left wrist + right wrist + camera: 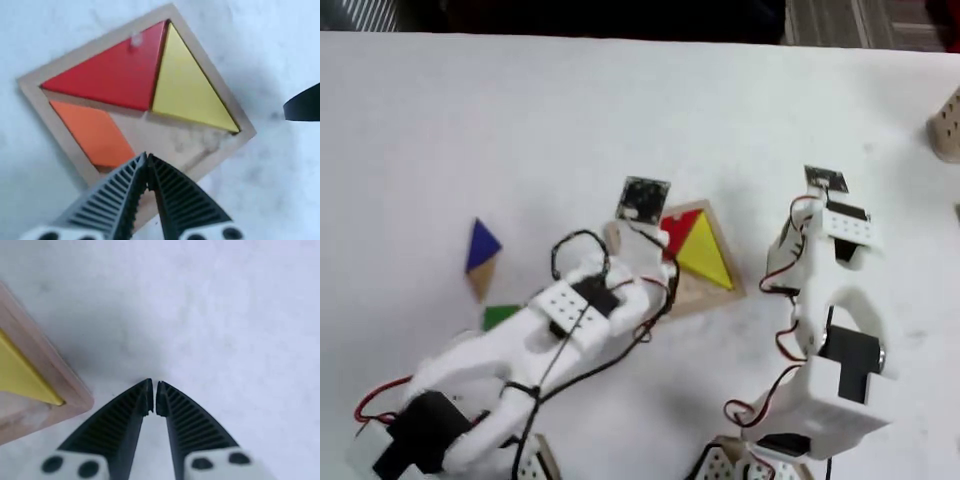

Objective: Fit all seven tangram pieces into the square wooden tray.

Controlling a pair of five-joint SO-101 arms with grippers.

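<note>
Tray (35, 95) mid-counter (520, 120) holds red (115, 75), yellow (187, 95), orange (95, 132).
Left gripper (148, 162) hangs over its rim, fingers (175, 190) together, empty, likely to nudge orange flush; right gripper (153, 390), fingers (120, 420) nearly touching, sits beside the tray.

This looks like a robotics test bench in a lab or hobby workshop. Two white plastic arms, the left arm (520, 370) and the right arm (830, 330), trail bare red and black wires (775, 272) at the near edge of a plain white table (520, 120). A wooden tray (705, 292) lies between them, and dark floor (620, 15) shows beyond the far edge.
</note>
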